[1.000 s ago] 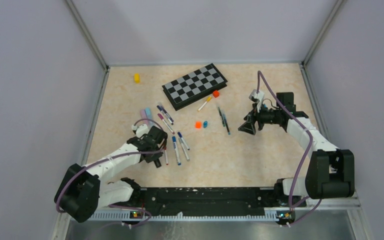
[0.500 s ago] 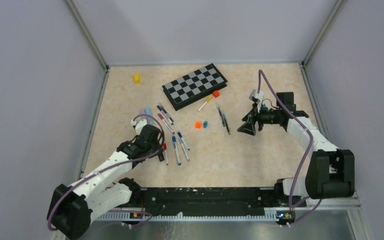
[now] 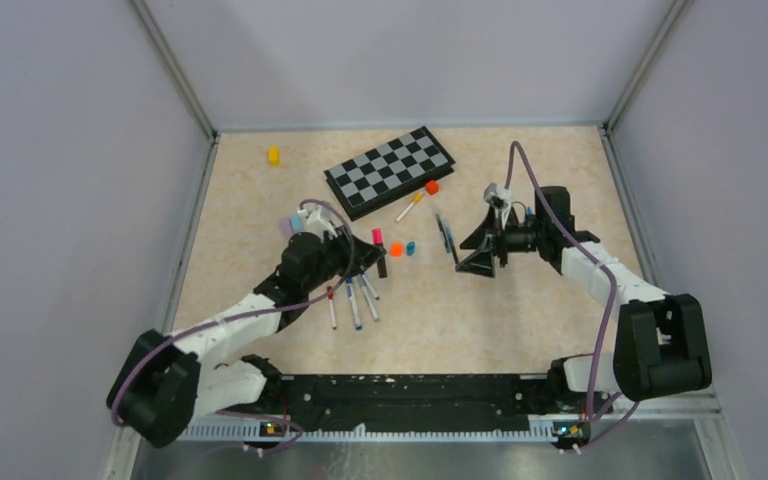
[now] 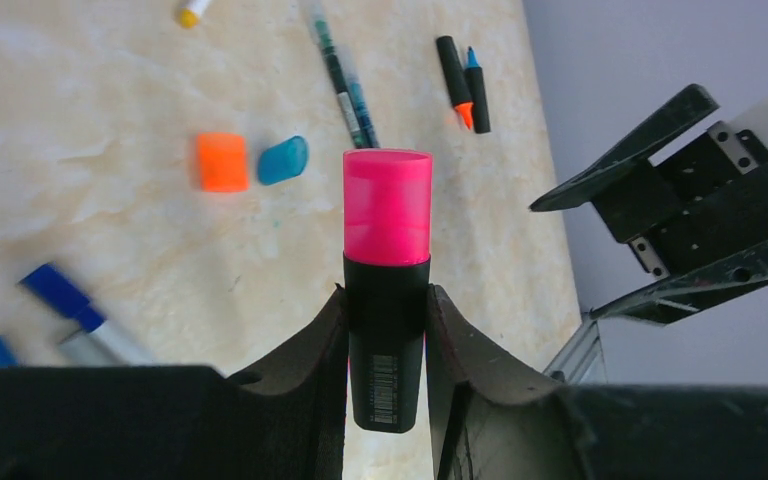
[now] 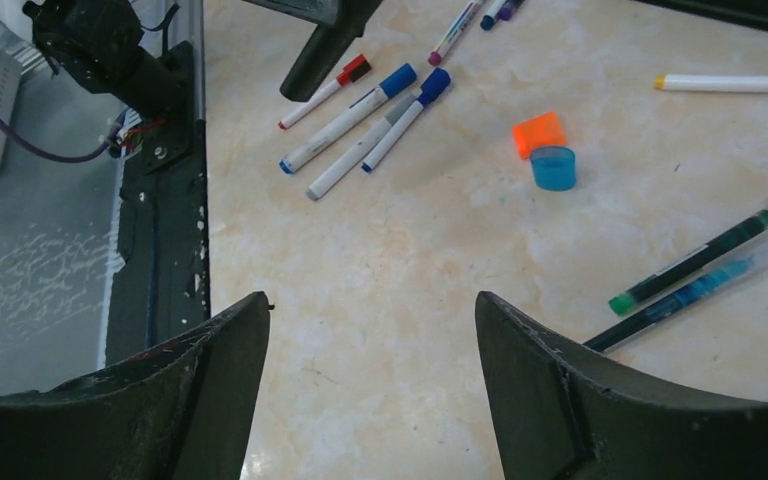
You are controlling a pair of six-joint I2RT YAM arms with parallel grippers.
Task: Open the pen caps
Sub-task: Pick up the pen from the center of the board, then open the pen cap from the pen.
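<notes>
My left gripper is shut on a short black highlighter, held above the table. Its pink cap is still on and points toward the back of the table. My right gripper stands open and empty, a little to the right of the highlighter and facing it. Several white-barrelled pens with blue and red caps lie below the left gripper. A loose orange cap and a loose blue cap lie between the two grippers.
A thin green pen and a thin blue pen lie just left of the right gripper. A yellow-capped pen, an orange block and the chessboard sit further back. A yellow block is far left. Two uncapped black highlighters lie together.
The left arm rose off the pen cluster and swung right and away with the pink-capped highlighter. The right gripper moved left toward it and opened slightly wider.
</notes>
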